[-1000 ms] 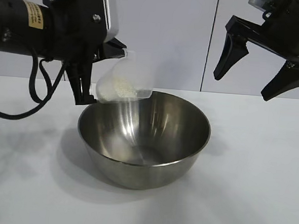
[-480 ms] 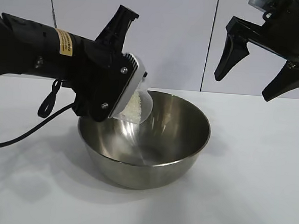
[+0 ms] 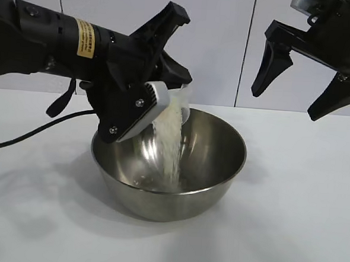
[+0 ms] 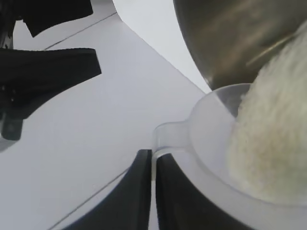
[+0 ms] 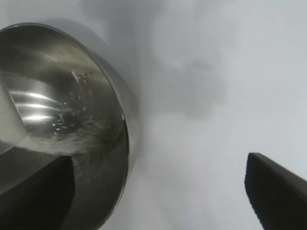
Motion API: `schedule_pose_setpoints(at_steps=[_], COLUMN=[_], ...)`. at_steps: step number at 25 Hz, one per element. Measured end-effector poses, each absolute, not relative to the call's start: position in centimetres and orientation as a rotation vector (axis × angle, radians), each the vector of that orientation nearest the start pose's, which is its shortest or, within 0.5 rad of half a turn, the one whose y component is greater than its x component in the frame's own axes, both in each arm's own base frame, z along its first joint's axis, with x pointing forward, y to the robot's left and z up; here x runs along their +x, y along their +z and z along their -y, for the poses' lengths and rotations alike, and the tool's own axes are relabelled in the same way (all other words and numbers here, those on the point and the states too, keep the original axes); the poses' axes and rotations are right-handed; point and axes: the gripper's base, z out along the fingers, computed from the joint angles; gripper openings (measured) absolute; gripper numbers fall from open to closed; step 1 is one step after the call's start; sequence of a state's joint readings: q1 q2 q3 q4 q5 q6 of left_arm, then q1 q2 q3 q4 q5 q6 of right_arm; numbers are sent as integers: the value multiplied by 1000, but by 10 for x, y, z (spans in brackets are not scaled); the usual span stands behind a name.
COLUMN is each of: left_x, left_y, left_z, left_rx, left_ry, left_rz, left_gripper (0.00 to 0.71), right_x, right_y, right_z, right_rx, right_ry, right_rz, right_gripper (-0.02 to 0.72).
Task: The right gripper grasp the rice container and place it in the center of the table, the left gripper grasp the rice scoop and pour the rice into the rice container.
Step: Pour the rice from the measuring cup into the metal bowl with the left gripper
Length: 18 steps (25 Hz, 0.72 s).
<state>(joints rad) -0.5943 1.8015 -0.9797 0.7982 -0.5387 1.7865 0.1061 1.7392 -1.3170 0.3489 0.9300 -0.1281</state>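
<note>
Tipped well past its earlier, nearly level pose, the rice scoop (image 3: 175,106) now pours: a white stream of rice (image 3: 168,143) falls from its mouth where a second ago the grains sat heaped inside the cup. Left of centre in the exterior view, the left gripper (image 3: 142,108) is clamped tight on the scoop, its wrist rolled over so the cup's open end faces down into the rice container (image 3: 168,161). The left wrist view shows why the hold works: the two black fingers (image 4: 136,191) are pinched together on the little lip tab, leaving the cup's mouth free, with rice piled against its rim (image 4: 271,148).

The steel bowl stands at the middle of the table (image 3: 300,222), directly under the scoop, so the stream lands on its floor and not on the white top (scattered grains already show on the inner wall in the right wrist view (image 5: 67,122)).

At the upper right of the exterior view, the right gripper (image 3: 303,76) hangs above and to the side of the bowl, its wedge fingers spread wide and holding nothing. It looks to have finished its part, the bowl being set down, and is kept clear of the pour.

Judging by the stream and the rice left in the cup, the pour is under way but not complete.
</note>
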Motion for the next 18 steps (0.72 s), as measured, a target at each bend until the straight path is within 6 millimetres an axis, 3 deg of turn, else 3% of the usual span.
schedule_pose_setpoints(at_steps=[11, 18], left_x=[294, 293], left_y=[203, 204], left_z=[241, 242], left_rx=[2046, 2023], left_ry=[939, 857], left_rz=[426, 300], left_gripper=[11, 11], right_x=[354, 354], right_y=[251, 251], right_z=[-63, -63], right_rx=[-95, -95], right_ry=[434, 434], right_rz=[-2801, -2801], right_gripper=[661, 661])
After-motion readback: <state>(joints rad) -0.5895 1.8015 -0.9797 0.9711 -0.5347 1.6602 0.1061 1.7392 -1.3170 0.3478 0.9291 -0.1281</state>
